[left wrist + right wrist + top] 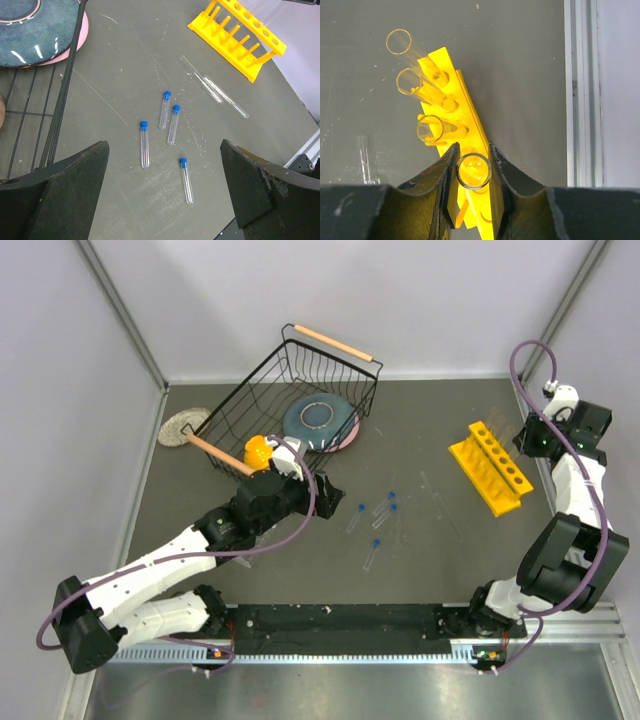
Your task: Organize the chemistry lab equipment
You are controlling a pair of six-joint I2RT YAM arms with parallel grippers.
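Several small clear tubes with blue caps (144, 145) lie loose on the dark table; they also show in the top view (372, 552). My left gripper (165, 190) hovers open and empty high up, to the left of them. Two long clear glass rods (212, 90) lie between the tubes and the yellow holed rack (235, 37). My right gripper (473, 146) is shut on an open clear tube (473, 171), held upright over a hole of the yellow rack (470, 125). Three more clear tubes (430, 128) stand in the rack. The clear plastic rack is out of view.
A black wire basket (290, 400) with wooden handles stands at the back left and holds a blue plate (320, 420). Its wire edge (65, 90) is close to my left gripper. A round mat (183, 426) lies left of it. A wall rail (580, 90) runs right of the rack.
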